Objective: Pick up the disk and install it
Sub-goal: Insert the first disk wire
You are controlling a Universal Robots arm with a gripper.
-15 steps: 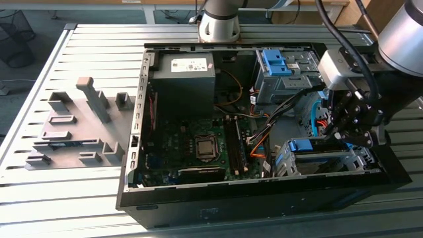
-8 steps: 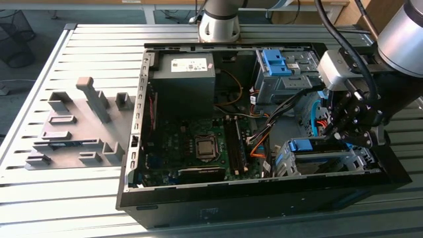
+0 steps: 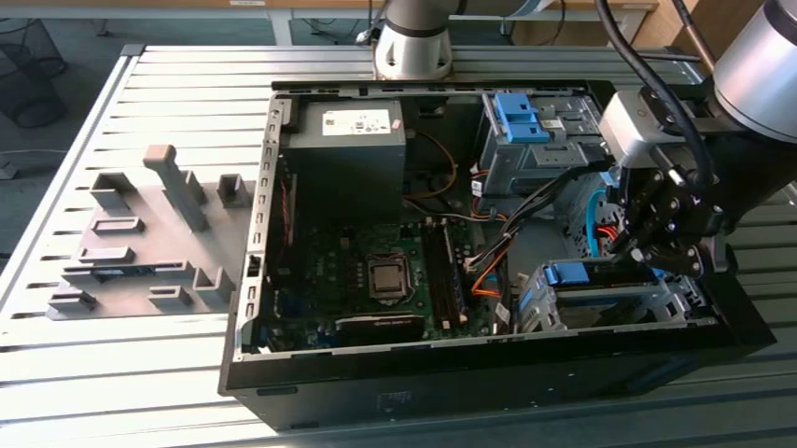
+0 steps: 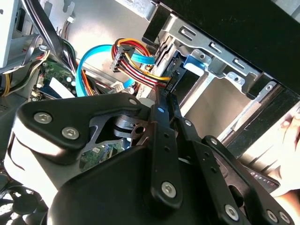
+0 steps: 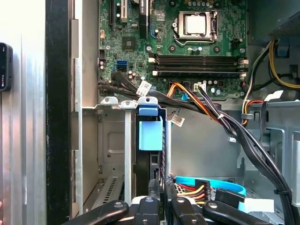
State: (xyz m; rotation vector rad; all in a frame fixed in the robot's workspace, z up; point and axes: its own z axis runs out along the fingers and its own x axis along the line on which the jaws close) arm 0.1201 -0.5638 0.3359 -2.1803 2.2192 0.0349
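Hand [image 3: 658, 245] fingers pressed together, above disk [image 3: 585, 273] in bay

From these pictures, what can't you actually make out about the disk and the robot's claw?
- The disk: in the first wrist view the drive cage hides all but its blue frame.
- The gripper: in the exterior view its fingertips merge with dark cables, so its grip can't be judged.
- In the second wrist view the gripper's own linkage hides the fingertips.

Slatted metal table [image 3: 137, 355], open computer case [image 3: 498, 373], grey fixture block [image 3: 137, 252]
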